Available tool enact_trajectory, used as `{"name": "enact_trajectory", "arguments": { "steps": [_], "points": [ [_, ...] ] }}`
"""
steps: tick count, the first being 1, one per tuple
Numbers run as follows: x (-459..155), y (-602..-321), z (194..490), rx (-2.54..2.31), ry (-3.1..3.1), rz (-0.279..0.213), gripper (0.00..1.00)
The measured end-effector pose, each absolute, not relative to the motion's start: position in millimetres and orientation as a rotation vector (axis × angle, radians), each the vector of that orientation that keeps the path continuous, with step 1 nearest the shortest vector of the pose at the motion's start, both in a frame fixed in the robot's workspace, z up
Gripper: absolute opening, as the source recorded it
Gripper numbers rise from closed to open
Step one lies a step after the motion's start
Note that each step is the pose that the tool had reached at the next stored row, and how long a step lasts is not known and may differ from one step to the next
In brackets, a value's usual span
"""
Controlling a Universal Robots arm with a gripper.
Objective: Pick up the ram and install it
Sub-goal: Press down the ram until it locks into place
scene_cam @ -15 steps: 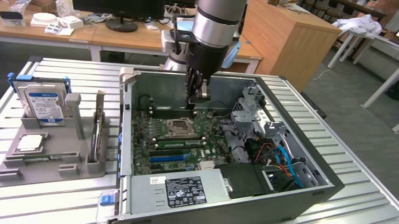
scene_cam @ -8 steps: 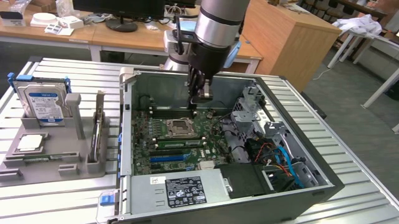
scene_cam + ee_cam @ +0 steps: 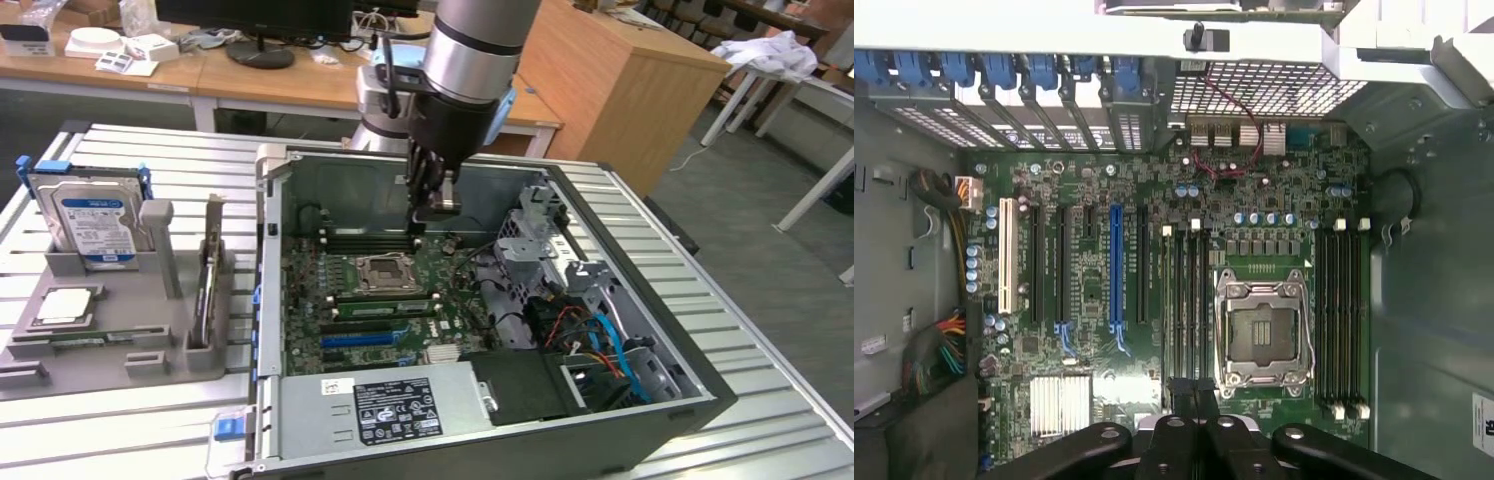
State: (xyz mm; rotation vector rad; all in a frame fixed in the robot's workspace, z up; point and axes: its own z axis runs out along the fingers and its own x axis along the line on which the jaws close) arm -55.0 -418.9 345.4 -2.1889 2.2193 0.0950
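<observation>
The ram (image 3: 74, 342) is a slim green stick lying flat in the front groove of the grey holder tray (image 3: 114, 365), at the exterior view's left. My gripper (image 3: 427, 220) hangs inside the open computer case (image 3: 667, 400), far from the ram. It is above the motherboard (image 3: 400, 290), over the memory slots (image 3: 367, 240) in front of the CPU socket (image 3: 380, 270). In the wrist view the gripper (image 3: 1194, 388) is shut, with its fingertips pressed together and nothing visible between them. Beyond it lie the empty CPU socket (image 3: 1264, 330) and the memory slots (image 3: 1187, 300) on either side of the socket.
On the tray stand a hard drive (image 3: 91, 215) with a blue-white label and a dark expansion card (image 3: 207, 280), and a CPU chip (image 3: 67, 305) lies flat. Drive cage and cables (image 3: 601, 340) crowd the case at the exterior view's right. A power supply (image 3: 394, 405) sits at the front.
</observation>
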Motion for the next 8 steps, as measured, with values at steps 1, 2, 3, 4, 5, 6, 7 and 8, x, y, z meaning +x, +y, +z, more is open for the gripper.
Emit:
{"name": "enact_trajectory", "arguments": {
  "steps": [1,2,3,4,5,6,7,8],
  "points": [
    [-54.5,-418.9,345.4,-2.189,2.219,0.095,0.11],
    [-54.0,-418.9,345.4,-2.189,2.219,0.095,0.11],
    [-53.5,-418.9,345.4,-2.189,2.219,0.095,0.11],
    [-52.9,-418.9,345.4,-2.189,2.219,0.095,0.11],
    [-52.3,-418.9,345.4,-2.189,2.219,0.095,0.11],
    [-51.8,-418.9,345.3,-2.189,2.219,0.095,0.11],
    [-51.3,-418.9,345.3,-2.189,2.219,0.095,0.11],
    [-50.8,-418.9,345.4,-2.189,2.219,0.095,0.11]
  ]
}}
